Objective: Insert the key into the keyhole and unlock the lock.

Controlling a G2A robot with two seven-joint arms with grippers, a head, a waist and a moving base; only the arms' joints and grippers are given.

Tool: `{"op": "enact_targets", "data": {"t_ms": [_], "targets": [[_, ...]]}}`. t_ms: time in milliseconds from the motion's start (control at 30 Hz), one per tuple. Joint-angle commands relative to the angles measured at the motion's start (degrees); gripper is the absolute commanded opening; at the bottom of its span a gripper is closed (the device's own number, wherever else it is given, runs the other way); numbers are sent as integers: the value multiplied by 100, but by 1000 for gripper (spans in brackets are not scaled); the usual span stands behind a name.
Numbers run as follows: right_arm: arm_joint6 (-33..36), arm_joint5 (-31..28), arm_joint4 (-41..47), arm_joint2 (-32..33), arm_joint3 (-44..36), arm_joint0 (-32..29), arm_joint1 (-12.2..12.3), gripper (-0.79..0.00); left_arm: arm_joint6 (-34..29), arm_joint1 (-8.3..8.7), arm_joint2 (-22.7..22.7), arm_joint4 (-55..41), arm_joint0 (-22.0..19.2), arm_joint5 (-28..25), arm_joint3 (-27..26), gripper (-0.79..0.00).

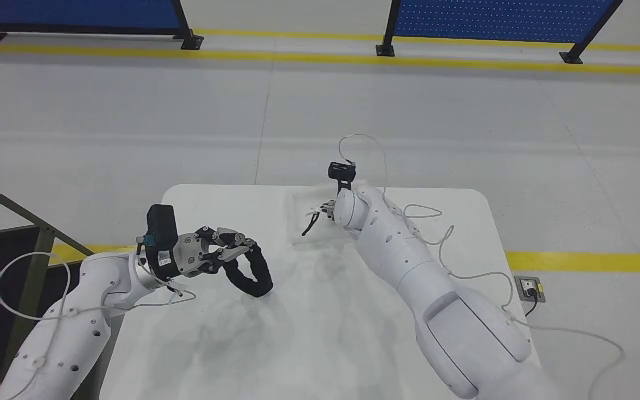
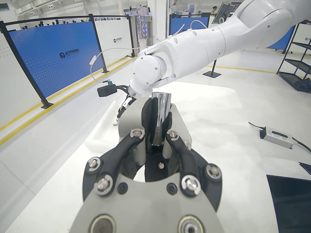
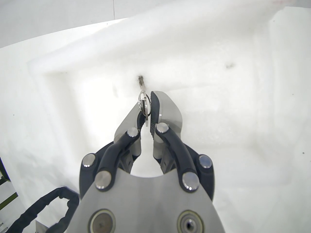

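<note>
The lock is a chrome cylinder with a black sleeved cable loop. My left gripper is shut on it and holds it above the left part of the table, the cylinder pointing toward the other arm. The small silver key with its ring stands with its blade stuck in the floor of a white foam tray. My right gripper is shut on the key's head, reaching down into the tray at the table's far middle. From the top view that gripper sits over the tray.
The white table has bare surface between the two arms. A grey power adapter with its cable lies by the right edge. The black cable loop hangs at my left gripper. Blue barriers stand on the floor beyond.
</note>
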Motion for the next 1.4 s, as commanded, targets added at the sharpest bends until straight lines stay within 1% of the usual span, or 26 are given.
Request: {"op": "enact_targets", "data": {"t_ms": [0, 133, 267, 467, 567, 667, 767, 833, 900, 933, 1067, 1167, 1267, 1367], "targets": [[38, -41, 25, 19, 10, 43, -6, -785, 0, 0, 0, 0, 0, 0, 0, -785], [167, -95, 27, 59, -20, 128, 3, -785, 0, 0, 0, 0, 0, 0, 0, -785], [402, 25, -134, 60, -90, 227, 45, -785, 0, 0, 0, 0, 0, 0, 0, -785], [1037, 148, -609, -66, -378, 273, 118, -785, 0, 0, 0, 0, 0, 0, 0, -785], [1239, 160, -756, -49, -604, 240, 180, -785, 0, 0, 0, 0, 0, 0, 0, -785], [1425, 57, -800, 47, -936, 144, 270, -785, 0, 0, 0, 0, 0, 0, 0, -785], [1743, -326, -668, 268, -1453, -51, 407, -785, 0, 0, 0, 0, 0, 0, 0, -785], [1991, -556, -665, 453, -1898, -240, 536, -785, 0, 0, 0, 0, 0, 0, 0, -785], [2435, -968, -430, 751, -2552, -541, 682, -785, 0, 0, 0, 0, 0, 0, 0, -785], [2638, -1054, -446, 921, -2913, -702, 775, -785, 0, 0, 0, 0, 0, 0, 0, -785], [3568, -1053, -678, 1543, -4795, -1600, 1103, -785, 0, 0, 0, 0, 0, 0, 0, -785], [4233, -1012, -862, 1936, -6172, -2301, 1284, -785, 0, 0, 0, 0, 0, 0, 0, -785], [4692, -918, -902, 2211, -7164, -2806, 1392, -785, 0, 0, 0, 0, 0, 0, 0, -785], [5020, -737, -709, 2450, -7841, -3109, 1455, -785, 0, 0, 0, 0, 0, 0, 0, -785]]}}
